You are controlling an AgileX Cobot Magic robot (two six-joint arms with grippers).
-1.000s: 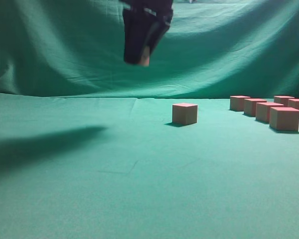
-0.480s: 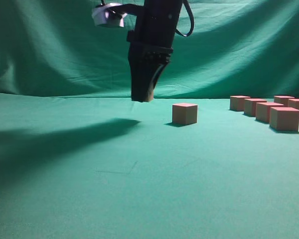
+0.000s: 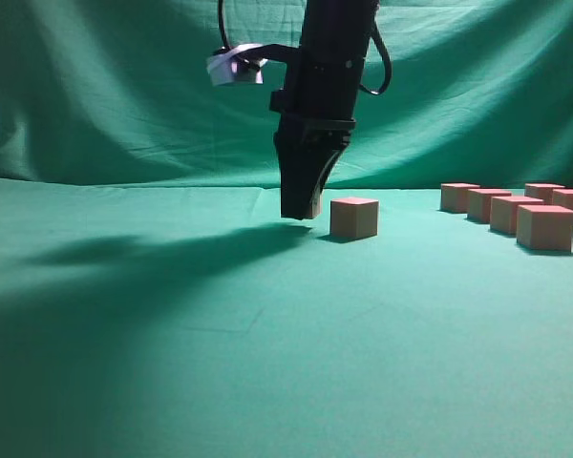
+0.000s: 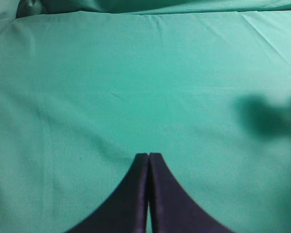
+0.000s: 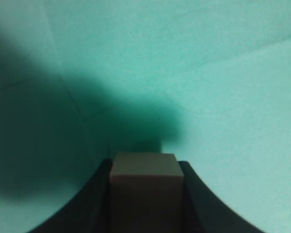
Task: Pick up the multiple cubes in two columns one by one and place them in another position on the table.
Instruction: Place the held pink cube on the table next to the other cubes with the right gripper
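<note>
1. Here, the nearest stretch of the green surface (image 3: 267,382) lies under a broad dark shadow that runs from 9 o'clock in toward the centre of the exterior view.
2. The right tool (image 3: 300,208) points straight down, hanging just above the cloth near the middle of that view, its arm rising out of the top edge.
3. In the right wrist view this tool (image 5: 144,194) is clamped on a held cube (image 5: 144,182), one dark finger (image 5: 87,204) pressed against each side; a pale sliver of that cube (image 3: 308,212) shows at the tip in the exterior view.
4. Whether the held cube touches the cloth cannot be told; its shadow sits directly below and ahead of it.
5. Just beside the tool, at its 3 o'clock, a lone cube (image 3: 353,218) rests on the surface, close but apart from the fingers.
6. Farther back, toward 2 o'clock, a group of cubes (image 3: 516,212) stands in two short columns near the right edge, well apart from the lone cube.
7. The left tool (image 4: 148,194), seen only in its own wrist view, has its two dark fingers pressed together with nothing between them, above bare cloth.
8. The draped green backdrop (image 3: 95,86) closes the scene behind everything.
</note>
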